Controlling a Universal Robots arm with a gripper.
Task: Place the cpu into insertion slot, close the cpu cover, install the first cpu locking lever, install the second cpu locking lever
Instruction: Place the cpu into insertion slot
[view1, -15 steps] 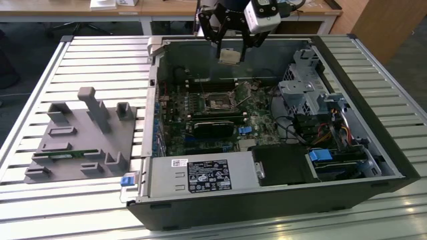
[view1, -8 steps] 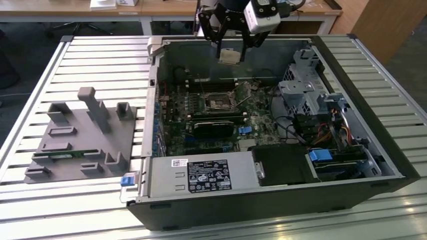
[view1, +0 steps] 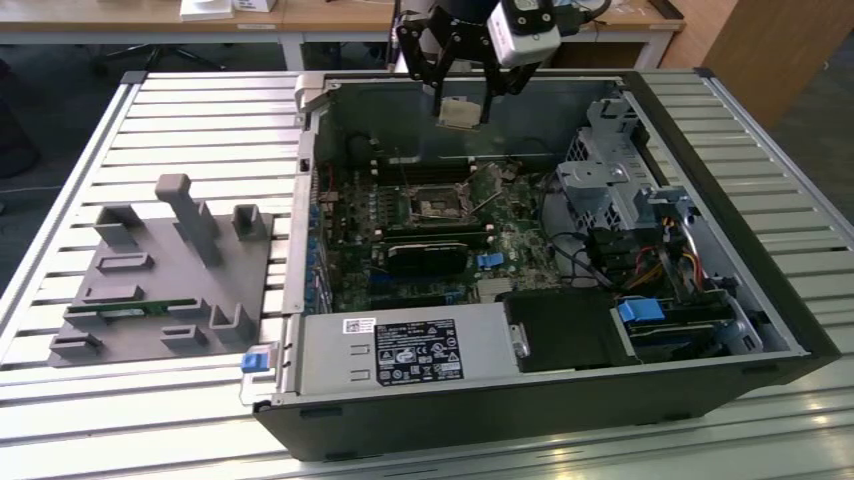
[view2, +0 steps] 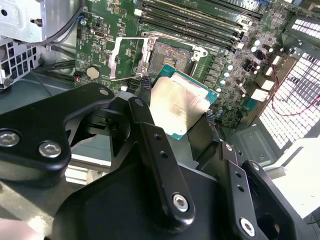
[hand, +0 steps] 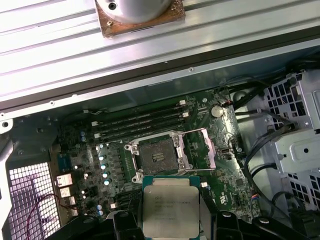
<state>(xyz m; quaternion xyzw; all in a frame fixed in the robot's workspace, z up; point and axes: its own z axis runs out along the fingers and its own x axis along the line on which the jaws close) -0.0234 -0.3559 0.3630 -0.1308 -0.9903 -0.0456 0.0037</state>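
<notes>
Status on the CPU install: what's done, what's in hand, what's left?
Done: the cpu is picked up, and the cpu cover stands flipped open beside the empty insertion slot. In hand: the end effector grips the cpu above the motherboard, not yet in the slot. Left: seating the cpu, closing the cover, both locking levers.

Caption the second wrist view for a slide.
Gripper holding the cpu above the motherboard, near the insertion slot, its cpu cover flipped open.
</notes>
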